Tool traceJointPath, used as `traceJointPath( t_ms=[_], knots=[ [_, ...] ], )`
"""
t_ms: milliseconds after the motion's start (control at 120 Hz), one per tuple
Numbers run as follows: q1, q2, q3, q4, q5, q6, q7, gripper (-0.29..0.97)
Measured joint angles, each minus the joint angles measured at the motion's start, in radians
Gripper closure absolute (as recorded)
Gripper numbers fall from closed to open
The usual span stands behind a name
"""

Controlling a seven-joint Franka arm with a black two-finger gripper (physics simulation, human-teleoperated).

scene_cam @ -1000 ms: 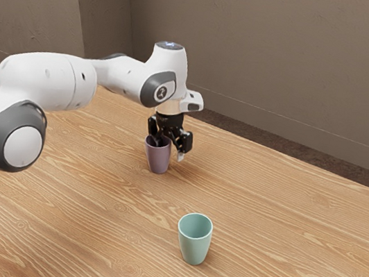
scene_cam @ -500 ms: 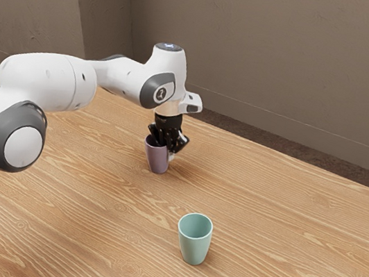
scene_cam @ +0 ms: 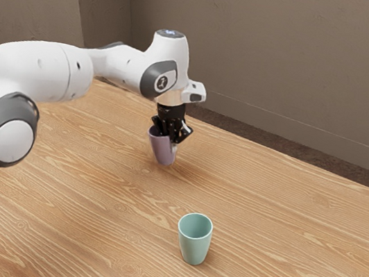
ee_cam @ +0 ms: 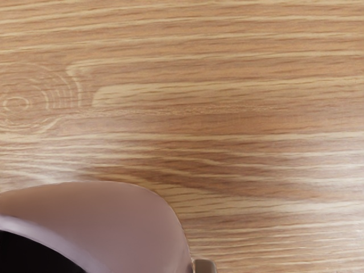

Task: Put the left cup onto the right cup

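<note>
Progress looks to be near the halfway mark, judging by how things stand. The purple cup (scene_cam: 162, 150) is pinched at its rim by the black end effector (scene_cam: 170, 135), whose fingers are closed on the cup's upper edge. It hangs tilted, its base swung toward the five o'clock side, and it seems to be just clear of the table (scene_cam: 284, 217), with a soft shadow beneath it. So picking up the left cup appears to be done. In the wrist view the cup's rounded purple wall (ee_cam: 96, 222) sits right under the hand, with bare wood grain (ee_cam: 227, 85) beyond it. The teal cup (scene_cam: 193, 237) stands upright and open-mouthed on the table, well apart from the held cup and at about five o'clock from it in the exterior view. Nothing touches it, and nothing is on or in it. The white arm (scene_cam: 75, 75) reaches in from roughly nine o'clock. By my reckoning the carry across remains, then lining the purple cup up over the teal one's mouth, levelling it, lowering it on and letting go. The tilt is the thing I would watch, since a crooked cup could catch the teal rim and tip it.
</note>
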Motion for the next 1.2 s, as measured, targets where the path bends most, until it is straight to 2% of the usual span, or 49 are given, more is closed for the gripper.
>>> traceJointPath(
  t_ms=[467,783,900,1200],
  knots=[
    [-0.106,-0.202,0.011,-0.181,0.019,-0.001,-0.079,0.78],
    [-0.113,-0.254,-0.077,-0.205,0.094,-0.012,-0.194,0.78],
    [-0.113,-0.261,-0.1,-0.212,0.105,-0.02,-0.238,0.78],
    [-0.116,-0.347,-0.159,-0.343,0.121,-0.032,-0.37,0.78]
  ],
)
